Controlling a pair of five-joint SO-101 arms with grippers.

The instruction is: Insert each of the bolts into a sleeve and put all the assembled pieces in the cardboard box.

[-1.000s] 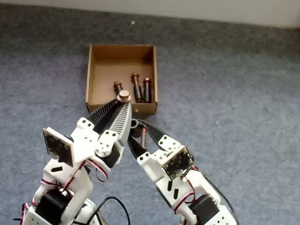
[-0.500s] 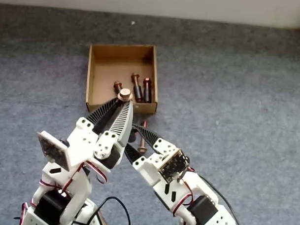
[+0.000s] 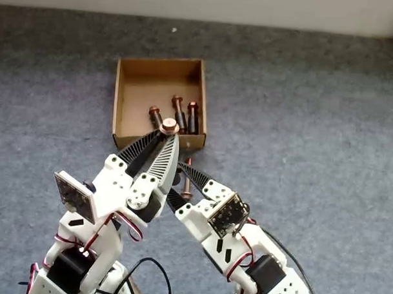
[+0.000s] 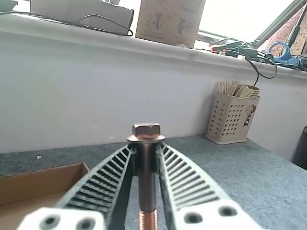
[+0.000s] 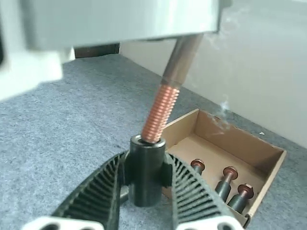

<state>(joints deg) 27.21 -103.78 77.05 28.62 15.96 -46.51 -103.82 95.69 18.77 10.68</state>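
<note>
cardboard box [image 3: 139,87], grey carpet [image 3: 313,125], white wall [image 4: 72,86]

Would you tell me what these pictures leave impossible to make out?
Right wrist view: how deep the bolt sits; the sleeve wall hides its tip.
Left wrist view: the bolt's threaded end, cut off by the picture's edge.
High view: near wall of the cardboard box, partly behind the left pincer.
High view: whether the three pieces inside are fully seated; too small.
</note>
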